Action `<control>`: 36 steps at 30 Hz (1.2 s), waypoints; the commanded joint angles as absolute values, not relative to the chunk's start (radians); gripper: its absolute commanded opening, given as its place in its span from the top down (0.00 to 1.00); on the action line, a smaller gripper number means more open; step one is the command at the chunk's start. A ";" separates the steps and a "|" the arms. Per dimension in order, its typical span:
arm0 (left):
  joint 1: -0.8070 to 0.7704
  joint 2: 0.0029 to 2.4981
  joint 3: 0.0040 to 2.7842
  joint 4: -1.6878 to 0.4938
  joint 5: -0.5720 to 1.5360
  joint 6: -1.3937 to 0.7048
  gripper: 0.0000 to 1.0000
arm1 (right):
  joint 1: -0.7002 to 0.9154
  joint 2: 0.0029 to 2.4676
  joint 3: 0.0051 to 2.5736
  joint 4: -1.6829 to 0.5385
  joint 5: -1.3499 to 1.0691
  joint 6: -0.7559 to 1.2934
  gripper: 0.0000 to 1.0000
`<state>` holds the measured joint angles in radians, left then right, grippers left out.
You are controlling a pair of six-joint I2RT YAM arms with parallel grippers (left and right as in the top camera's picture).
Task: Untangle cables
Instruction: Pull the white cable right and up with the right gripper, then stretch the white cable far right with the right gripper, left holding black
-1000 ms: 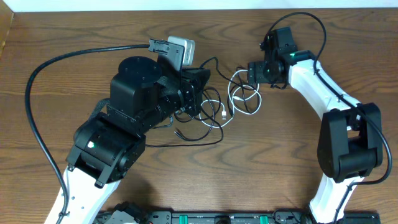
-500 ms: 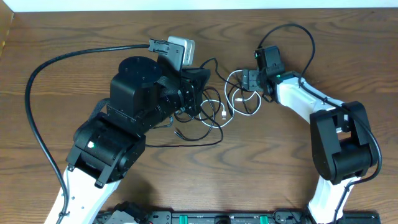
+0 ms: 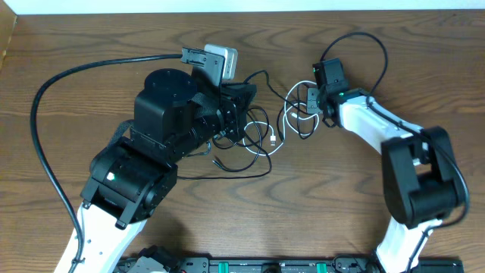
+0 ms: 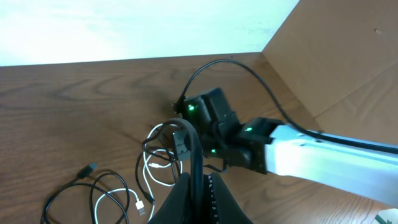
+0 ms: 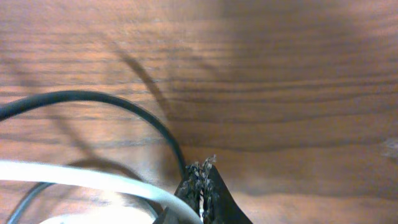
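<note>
Since a second ago my right gripper has swung in toward the middle of the desk and snapped closed, and the loop of the white cable has drawn in narrower toward it. Its fingertips are now pressed together right where a black strand meets the white one. The wrist view does not let me tell which of the two is really caught.

My left gripper is clamped on one of the black cables, which arches up out of its jaws to a small plug.

The knot lies between my two grippers, to the left of the right one. The white loop hangs from that gripper with its long axis running from the far side toward me. My right gripper is plainly the nearer one to it.

I judge the next move to be a pull rightward. Bare wood lies open to the right and on my near side. The far edge of the desk is some way behind, so there is room that way too.
</note>
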<state>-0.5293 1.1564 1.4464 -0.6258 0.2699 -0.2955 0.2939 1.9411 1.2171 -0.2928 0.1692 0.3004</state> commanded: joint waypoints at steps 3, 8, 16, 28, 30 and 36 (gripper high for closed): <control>-0.529 1.157 1.463 -0.636 0.213 -0.329 0.93 | 0.253 1.669 1.293 -0.311 0.173 0.310 0.99; -0.529 1.156 1.463 -0.663 0.178 -0.367 0.92 | 0.186 1.440 1.296 -0.309 0.173 0.310 0.99; -0.525 1.154 1.463 -0.759 -0.020 -0.495 0.93 | -0.003 1.299 1.296 -0.439 0.184 0.324 0.99; -0.361 1.130 1.463 -1.009 -0.316 -0.645 0.93 | -0.353 1.477 1.294 -0.748 0.245 0.606 0.99; -0.306 1.116 1.463 -1.024 -0.316 -0.666 0.93 | -0.380 1.503 1.294 -0.766 0.235 0.617 0.99; -0.160 1.063 1.463 -1.039 -0.242 -0.702 0.92 | -0.391 1.536 1.294 -0.774 0.196 0.633 0.99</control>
